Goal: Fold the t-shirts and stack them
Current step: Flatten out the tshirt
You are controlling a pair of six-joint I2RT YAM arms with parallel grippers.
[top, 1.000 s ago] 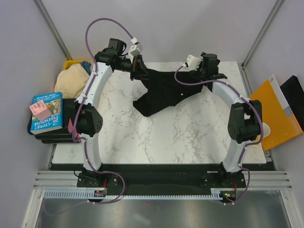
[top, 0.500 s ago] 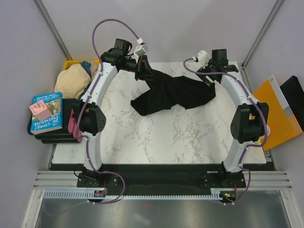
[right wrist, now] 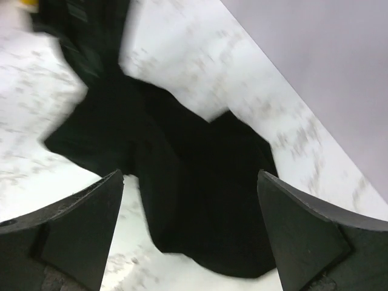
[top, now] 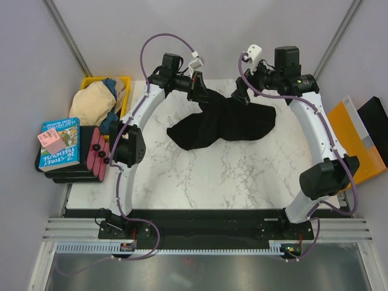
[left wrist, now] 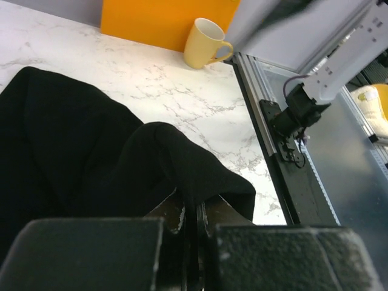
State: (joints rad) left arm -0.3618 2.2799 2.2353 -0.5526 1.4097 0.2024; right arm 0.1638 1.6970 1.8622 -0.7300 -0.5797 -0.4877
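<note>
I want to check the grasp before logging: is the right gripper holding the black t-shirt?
No: in the right wrist view the right gripper stands wide open above the black t-shirt, pinching no cloth.

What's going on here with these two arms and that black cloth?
The left gripper is shut on an edge of the black t-shirt, which lies crumpled at the far side of the table. The right gripper hangs open over it, holding nothing. A beige t-shirt and a blue t-shirt lie bunched at the yellow bin on the left.
</note>
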